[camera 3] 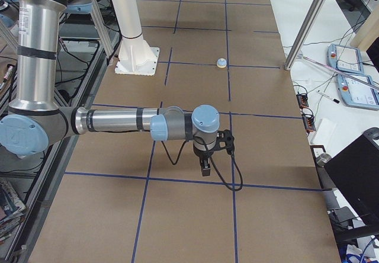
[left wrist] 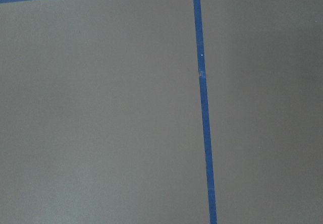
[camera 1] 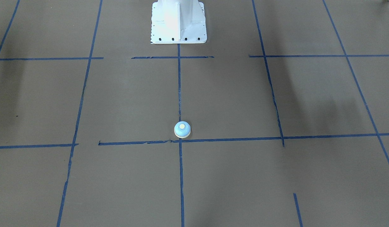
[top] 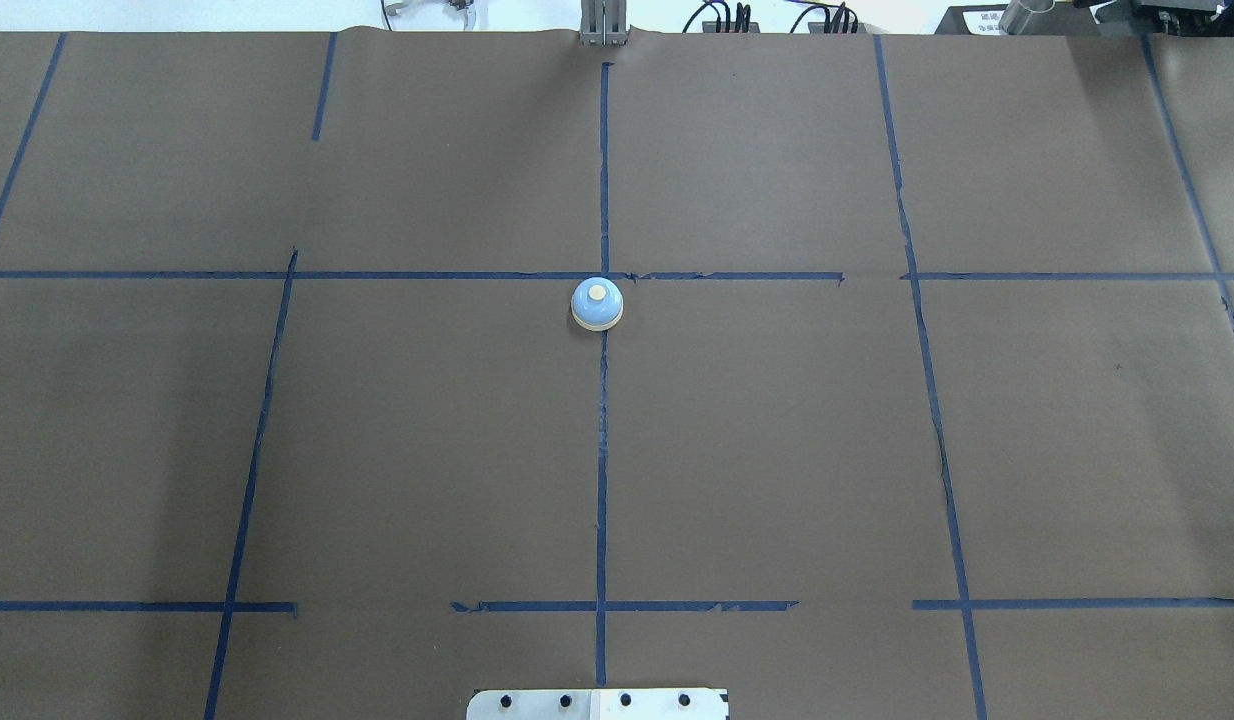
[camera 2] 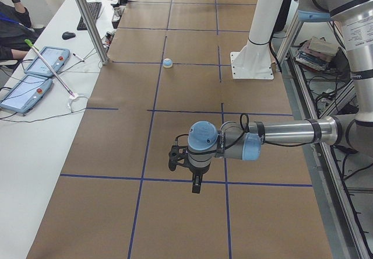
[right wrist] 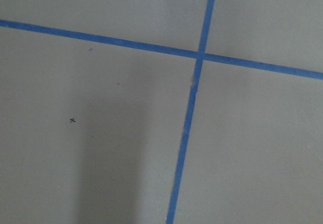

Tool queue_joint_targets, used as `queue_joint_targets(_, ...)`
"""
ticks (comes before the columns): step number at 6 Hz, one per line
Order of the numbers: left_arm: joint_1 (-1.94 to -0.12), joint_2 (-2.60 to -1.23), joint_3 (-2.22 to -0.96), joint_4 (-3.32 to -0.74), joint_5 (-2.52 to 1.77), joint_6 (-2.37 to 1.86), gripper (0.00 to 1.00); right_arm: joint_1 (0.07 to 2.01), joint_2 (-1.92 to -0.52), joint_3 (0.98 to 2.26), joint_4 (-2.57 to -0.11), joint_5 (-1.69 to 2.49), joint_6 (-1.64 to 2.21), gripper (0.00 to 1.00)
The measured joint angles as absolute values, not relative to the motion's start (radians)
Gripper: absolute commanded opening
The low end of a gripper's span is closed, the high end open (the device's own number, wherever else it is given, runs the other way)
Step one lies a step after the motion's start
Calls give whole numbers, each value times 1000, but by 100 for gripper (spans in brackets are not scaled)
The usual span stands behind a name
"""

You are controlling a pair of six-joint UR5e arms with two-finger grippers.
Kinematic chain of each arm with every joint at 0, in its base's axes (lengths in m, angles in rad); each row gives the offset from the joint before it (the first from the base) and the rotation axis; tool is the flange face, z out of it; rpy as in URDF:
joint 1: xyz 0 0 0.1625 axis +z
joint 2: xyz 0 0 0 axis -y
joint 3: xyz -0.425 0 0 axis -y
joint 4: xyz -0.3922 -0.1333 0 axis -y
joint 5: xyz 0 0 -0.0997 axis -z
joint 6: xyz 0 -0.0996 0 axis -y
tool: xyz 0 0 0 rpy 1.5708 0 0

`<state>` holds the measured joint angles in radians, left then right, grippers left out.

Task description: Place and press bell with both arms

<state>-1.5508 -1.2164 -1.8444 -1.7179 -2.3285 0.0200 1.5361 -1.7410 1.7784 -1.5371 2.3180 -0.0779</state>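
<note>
Sitting on the brown paper-covered table (top: 777,450), the small light-blue dome bell (top: 597,303) straddles a blue tape line (top: 603,180). Black left gripper (camera 2: 197,189) and right gripper (camera 3: 205,170) hang well away; spread or pressed together, can't tell.

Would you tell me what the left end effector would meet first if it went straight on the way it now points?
It points straight down, so the left end effector would likely first meet the brown-papered table, near a blue tape line; nothing else shows beneath it.
</note>
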Motion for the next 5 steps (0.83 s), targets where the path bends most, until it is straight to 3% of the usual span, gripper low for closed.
queue_joint_targets(5, -1551, -1216, -1853, -1717, -2330, 20, 100, 1551, -1770, 1777, -1526, 2268, -81, 100)
